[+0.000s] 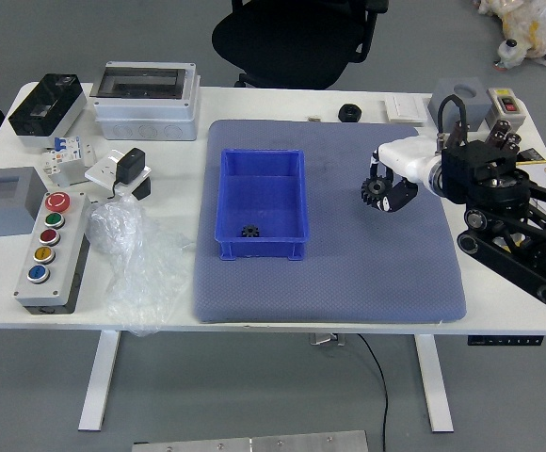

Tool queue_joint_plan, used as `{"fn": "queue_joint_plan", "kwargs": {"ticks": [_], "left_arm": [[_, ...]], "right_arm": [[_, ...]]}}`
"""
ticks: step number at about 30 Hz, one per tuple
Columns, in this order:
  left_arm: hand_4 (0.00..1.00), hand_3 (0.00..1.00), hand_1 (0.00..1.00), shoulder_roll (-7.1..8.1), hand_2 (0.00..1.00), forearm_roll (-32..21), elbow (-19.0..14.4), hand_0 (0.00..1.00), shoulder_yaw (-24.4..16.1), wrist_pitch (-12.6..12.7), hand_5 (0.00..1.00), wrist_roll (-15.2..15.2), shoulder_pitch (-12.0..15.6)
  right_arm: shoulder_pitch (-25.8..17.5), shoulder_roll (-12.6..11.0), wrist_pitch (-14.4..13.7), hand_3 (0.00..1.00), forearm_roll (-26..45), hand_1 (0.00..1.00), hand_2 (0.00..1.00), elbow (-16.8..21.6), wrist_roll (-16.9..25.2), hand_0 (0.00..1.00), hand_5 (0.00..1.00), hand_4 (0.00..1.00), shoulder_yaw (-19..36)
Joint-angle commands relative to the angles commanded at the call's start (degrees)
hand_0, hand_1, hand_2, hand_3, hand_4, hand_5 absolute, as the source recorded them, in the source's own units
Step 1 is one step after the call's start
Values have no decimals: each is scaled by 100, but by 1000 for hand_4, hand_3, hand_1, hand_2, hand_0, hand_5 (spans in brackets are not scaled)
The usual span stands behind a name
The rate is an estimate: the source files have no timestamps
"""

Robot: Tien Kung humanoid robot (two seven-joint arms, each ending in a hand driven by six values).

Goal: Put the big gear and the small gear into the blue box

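Observation:
My right hand is over the right part of the grey-blue mat, its fingers closed on the big gear, a dark toothed wheel at the fingertips. To the left of the hand, the blue box stands on the mat with its top open. Inside it, near the front wall, lies the small gear, black and toothed. A gap of mat separates the held gear from the box's right wall. The left arm does not show.
On the left stand a button panel, a grey block, crumpled clear plastic and a white-grey case. A black round part sits behind the mat. Dark cylinders and a yellow box are at the right.

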Motion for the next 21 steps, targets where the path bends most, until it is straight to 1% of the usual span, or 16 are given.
{"fn": "queue_joint_plan", "kwargs": {"ticks": [10, 15, 20, 21], "left_arm": [[594, 773, 827, 43, 824, -10, 3, 857, 9, -6, 370, -6, 25], [595, 773, 827, 47, 824, -24, 5, 858, 32, -8, 372, -4, 39], [594, 773, 827, 54, 824, -32, 4, 857, 69, -13, 372, -7, 32], [594, 773, 827, 58, 824, -45, 5, 857, 98, -14, 372, -9, 25]], "right_arm": [[303, 185, 66, 551, 155, 383, 461, 124, -30, 405, 212, 559, 30], [414, 367, 78, 551, 233, 383, 462, 140, -38, 406, 211, 558, 56], [549, 720, 67, 549, 294, 383, 459, 16, -38, 412, 212, 556, 14], [588, 879, 57, 549, 322, 383, 459, -69, -33, 412, 212, 556, -14]]}}
